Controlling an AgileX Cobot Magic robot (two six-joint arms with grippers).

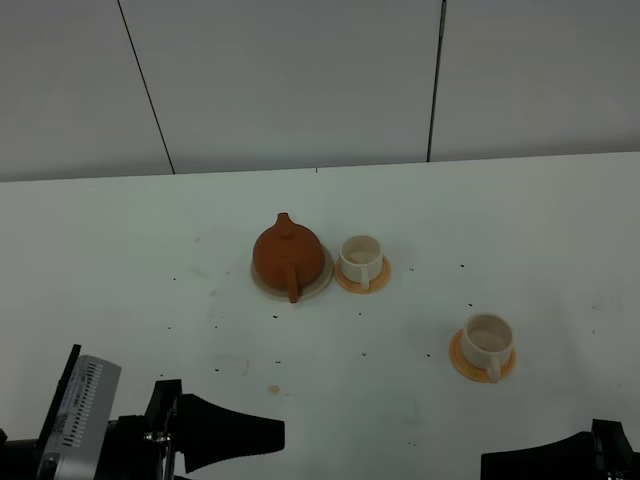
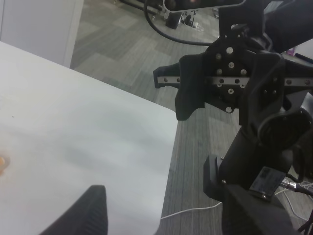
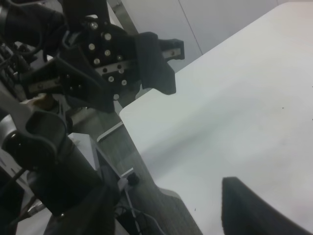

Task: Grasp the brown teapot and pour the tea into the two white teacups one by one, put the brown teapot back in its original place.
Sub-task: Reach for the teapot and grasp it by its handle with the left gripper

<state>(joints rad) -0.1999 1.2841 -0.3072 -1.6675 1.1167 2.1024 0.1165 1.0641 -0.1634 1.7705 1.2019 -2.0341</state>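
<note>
The teapot [image 1: 288, 253] sits on its pale saucer [image 1: 318, 283], a little to the left of the middle of the table [image 1: 120, 270]. It has not been lifted yet, so your task is at the very beginning.

Your left arm [image 1: 235, 436] rests at the near edge of the table. Its jaws are spread and nothing is between them. Your right arm [image 1: 555, 463] rests at the near edge on the other side, and its jaws are also spread and hold nothing.

The relation that matters: the teapot lies straight ahead of the left jaws, well apart from them, and the right jaws are clearly farther from it. The line from spout to handle runs almost directly away from you. The handle [image 1: 293, 287] points back toward you and the spout [image 1: 283, 220] points away. In my judgement the left arm should go forward and meet the handle first.

One cup [image 1: 360, 256] stands just beside the saucer on the right, so keep the jaws away from that side. The other cup [image 1: 488, 338] stands farther right and nearer to you.
</note>
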